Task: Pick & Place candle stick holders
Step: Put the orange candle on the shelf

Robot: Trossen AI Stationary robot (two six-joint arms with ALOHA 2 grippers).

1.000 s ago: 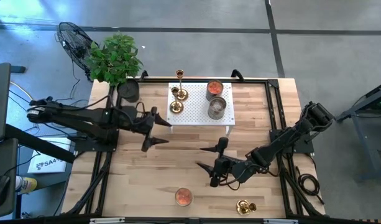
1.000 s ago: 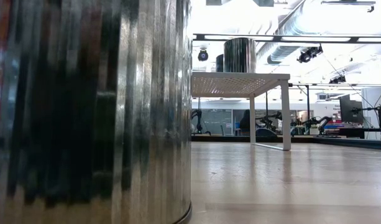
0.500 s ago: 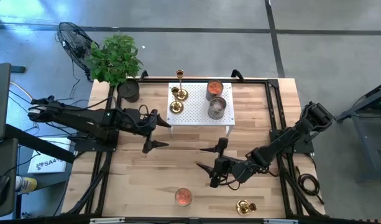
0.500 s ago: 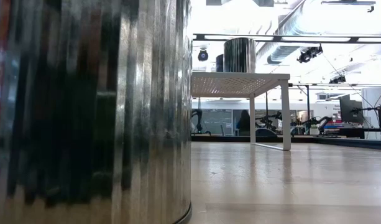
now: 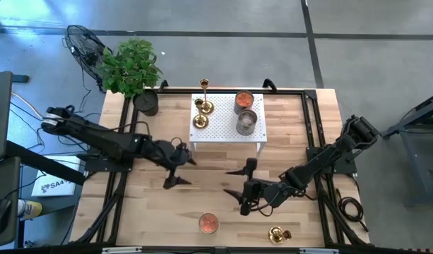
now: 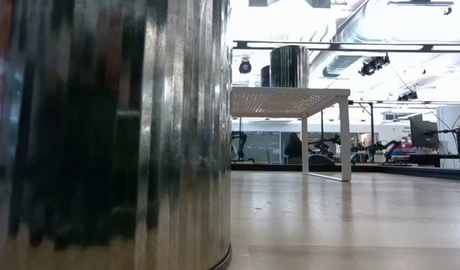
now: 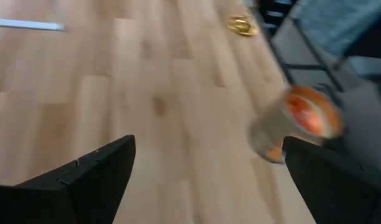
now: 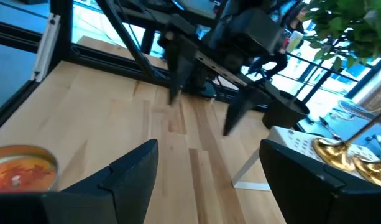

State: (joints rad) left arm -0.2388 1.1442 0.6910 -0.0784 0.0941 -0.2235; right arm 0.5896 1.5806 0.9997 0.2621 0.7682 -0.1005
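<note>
While both arms hang over the bare middle of the wooden surface (image 5: 159, 212), nothing is held. At the far edge stands a white perforated stand (image 5: 223, 127) carrying two tins (image 5: 246, 121) and two gold candlesticks (image 5: 200, 113), the taller (image 5: 204, 86) at its back edge. A potted plant (image 5: 130, 67) sits at the far left corner. The left claw (image 5: 179, 171) hovers just in front of the stand, fingers spread apart and empty. The right claw (image 5: 237, 181) hovers near the centre, also spread wide and empty. Near the front edge sit a jar candle (image 5: 208, 224) and, to its right, a third candlestick (image 5: 278, 233) lying on its side.
</note>
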